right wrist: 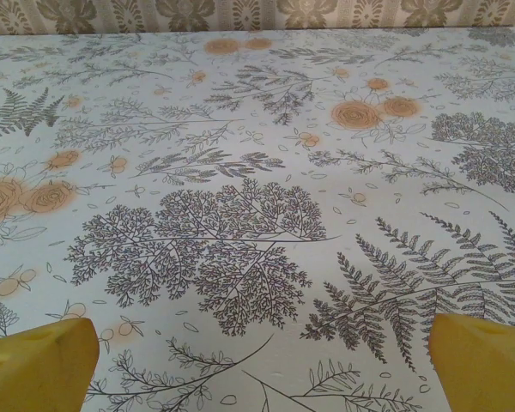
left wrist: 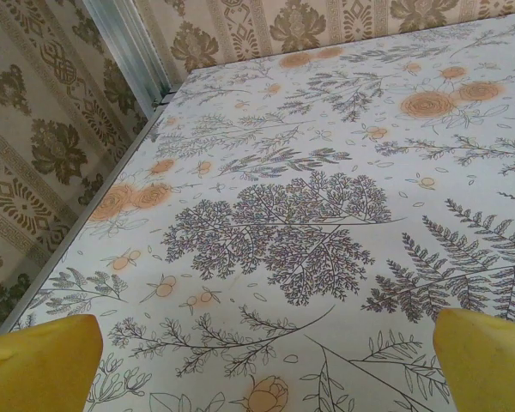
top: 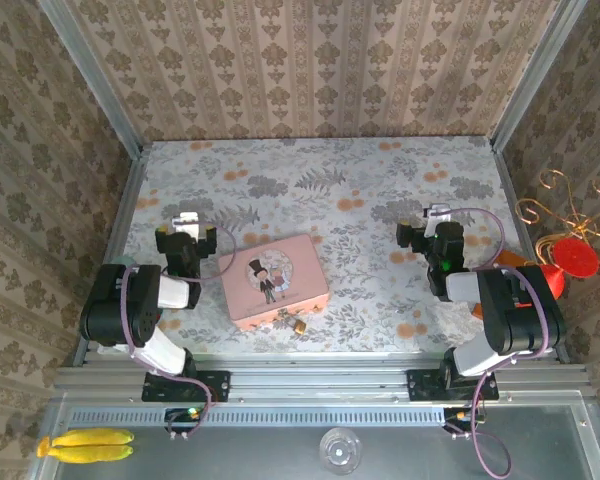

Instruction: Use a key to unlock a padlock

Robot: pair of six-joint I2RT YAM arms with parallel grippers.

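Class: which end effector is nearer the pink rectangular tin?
Left. Left end effector: just left of the pink rectangular tin. Right end effector: farther off, to its right.

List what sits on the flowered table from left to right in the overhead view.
In order: left gripper → pink tin → right gripper. The padlock lies by the tin's near edge, within its width, so I left it out.

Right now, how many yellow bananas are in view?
2. The farther yellow banana and the nearer yellow banana lie side by side on the grey ledge at the near left. None looks hidden.
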